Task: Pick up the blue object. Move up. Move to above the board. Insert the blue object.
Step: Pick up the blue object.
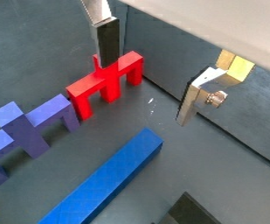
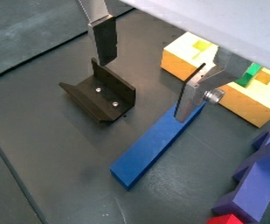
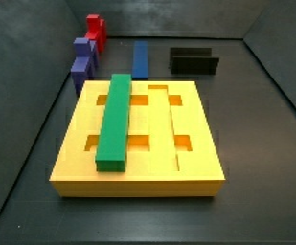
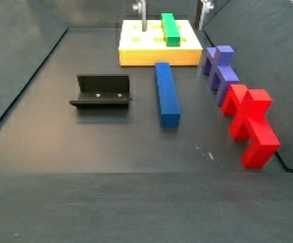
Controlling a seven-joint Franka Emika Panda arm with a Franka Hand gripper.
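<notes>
In a wrist view, the blue object [image 1: 104, 185] lies flat on the dark tabletop [image 1: 218, 166], below the tool [image 1: 152, 68]. Tool is spread wide with nothing between the plates: one finger [image 1: 107, 35] hangs over the red piece [image 1: 103, 83], the other finger [image 1: 203, 92] is out over bare tabletop. The purple-blue stepped block [image 1: 30, 129] sits beside the red one.

In the other wrist picture the blue object [image 2: 161, 143] runs diagonally between the fixture [image 2: 100, 94] and the board [image 2: 225, 80], touching neither. Tool [image 2: 152, 66] is above the bar's far end, not yet around it. The bar looks rigid and smooth-faced, likely light. I'd clamp across the narrow width near mid-length, since an end grab would probably let it tilt.

In a side view the board [image 3: 74, 153] fills the foreground. The green bar [image 3: 114, 120] already sits in one long groove. The parallel groove next to it looks free, with orange square holes showing at intervals. The blue object [image 3: 140, 57] lies beyond the board, very close to it, next to the fixture [image 3: 193, 60]. No tool visible here.

In the other side picture the blue object [image 4: 167, 91] sits mid-tabletop between the fixture [image 4: 101, 91] and the row of purple and red pieces [image 4: 250, 119]. The board [image 4: 138, 49] is at the far end with the green bar [image 4: 172, 28] on it. Silver bits at the top edge may be the fingers; too cropped to tell.
</notes>
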